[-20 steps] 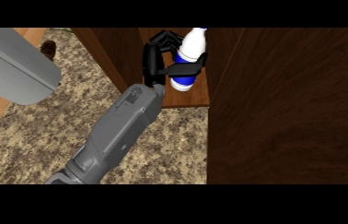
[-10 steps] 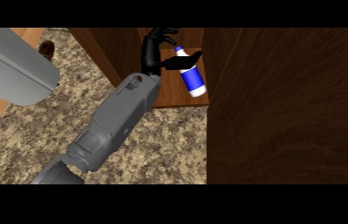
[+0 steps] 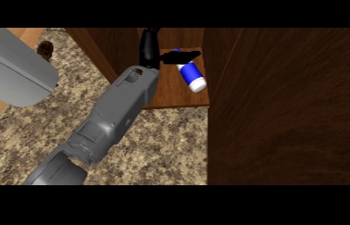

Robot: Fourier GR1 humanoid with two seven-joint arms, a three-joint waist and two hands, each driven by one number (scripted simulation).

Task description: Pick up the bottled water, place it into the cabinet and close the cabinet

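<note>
Head view. Since half a second ago the bottled water [image 3: 190, 73] has tipped further: it now lies tilted on the cabinet [image 3: 174, 96] shelf, white base end toward the shelf's front edge, blue label upward. A second ago it stood near upright, with the fingers wrapped round it. The left hand [image 3: 152, 50] has lifted off to the bottle's left; the fingers point up into the cabinet, thumb [image 3: 181, 56] stuck out sideways over the bottle's far end. Whether the thumb touches the bottle, I cannot tell. The fingers look mostly straight, not curled round anything. The grey forearm [image 3: 116, 113] slants from the lower left up to the cabinet's opening, at a steeper angle than before.

Surface: speckled brown-and-tan stone counter [image 3: 157, 145] in front of the cabinet and left of it. The open dark wood cabinet door [image 3: 280, 108] stands to the bottle's right, filling that side. A large grey shape [image 3: 24, 76], likely an object, sits well left of the cabinet.
</note>
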